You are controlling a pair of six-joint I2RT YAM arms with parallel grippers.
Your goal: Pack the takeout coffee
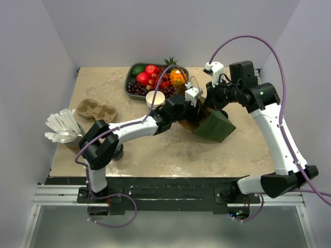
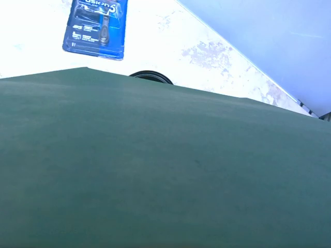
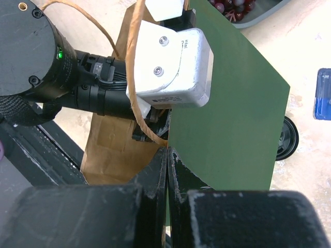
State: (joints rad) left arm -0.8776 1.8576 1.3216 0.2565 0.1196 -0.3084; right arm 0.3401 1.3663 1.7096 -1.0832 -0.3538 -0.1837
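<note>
Takeout coffee [image 3: 288,138]: count two, one by the left arm's elbow. The other stands on the table [image 1: 170,150] just beside the long edge of the green paper bag [image 1: 217,128], outside it, partly hidden behind that edge. Shows only as a round black lid; cup wall beneath not visible. Held by neither gripper.

Green paper bag: count one. Lies on its side mid-table, green outside, brown inside, mouth turned toward the left side of the table.

Right gripper [image 3: 167,165]: jaws pinched together on the bag's green wall at the mouth, a sliver of green between the fingers.

Left gripper [image 3: 149,128]: reaches into the brown mouth of the bag. Fingers buried inside; cannot tell how wide the jaws stand. Own wrist view filled about two-thirds by green paper.

Blue blister pack [image 2: 95,28]: count one. Lies flat on the table near the coffee by the bag, apart from it.

Lidless white paper cup [image 1: 155,98]: one seen, upright, just in front of the fruit tray [image 1: 126,82].

Fruit tray: count one, at the far edge; red, green, orange and dark fruit heaped in, not countable.

Cardboard cup carrier [image 1: 95,109]: count one, toward the left side.

Bundle of white sticks [image 1: 61,126]: one bundle, fanned out, at the left edge; kind not tellable.
</note>
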